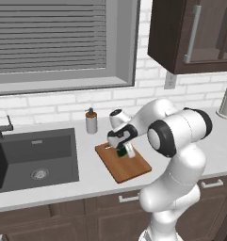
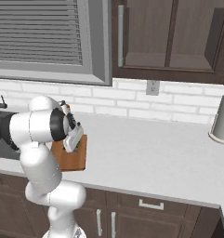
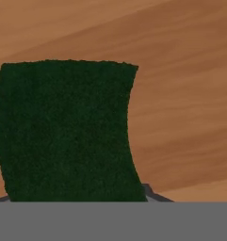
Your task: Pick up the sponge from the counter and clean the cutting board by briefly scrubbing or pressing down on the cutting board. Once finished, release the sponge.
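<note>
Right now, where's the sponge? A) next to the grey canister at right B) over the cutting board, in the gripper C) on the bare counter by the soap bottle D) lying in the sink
B: the gripper is shut on the sponge, with the cutting board wood right beneath it in the hand view.

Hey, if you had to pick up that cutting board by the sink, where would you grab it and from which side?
Probably by a long edge of the cutting board, coming from above: it lies flat on the counter, so a thin rim is all the fingers could pinch. Its front corner, nearest the cabinet fronts, looks most exposed. The gripper is shut on the sponge over the board, so that must go first.
</note>
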